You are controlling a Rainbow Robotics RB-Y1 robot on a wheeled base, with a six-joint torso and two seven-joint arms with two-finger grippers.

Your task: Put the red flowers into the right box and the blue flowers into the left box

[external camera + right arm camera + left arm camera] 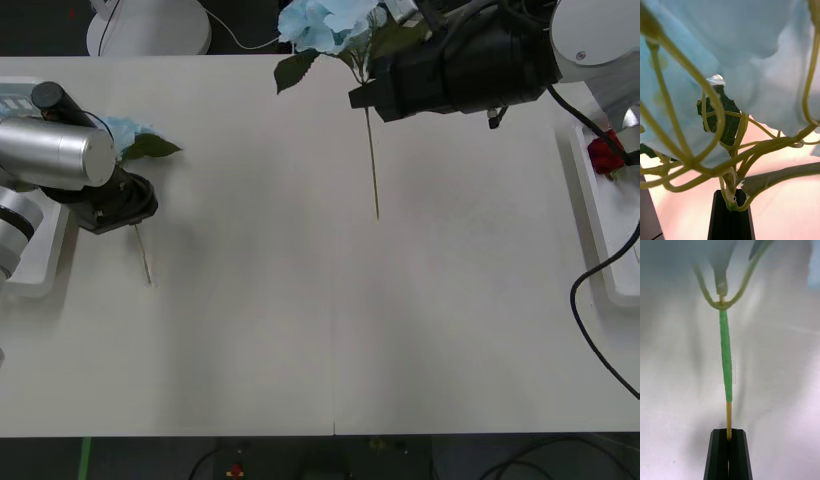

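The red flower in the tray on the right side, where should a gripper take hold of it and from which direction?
Probably by the thin stem just below the red bloom, coming straight down from above. It lies flat in the shallow right tray, whose raised rim blocks a sideways approach, and the soft petals would crush. Much of the stem is hidden, so its exact line is unclear.

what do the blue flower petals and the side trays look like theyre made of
Blue flower held by the right gripper: probably matte fabric petals, soft folded edges, on rubbery plastic stalks. Right box and left box: likely smooth white plastic with moulded raised rims.
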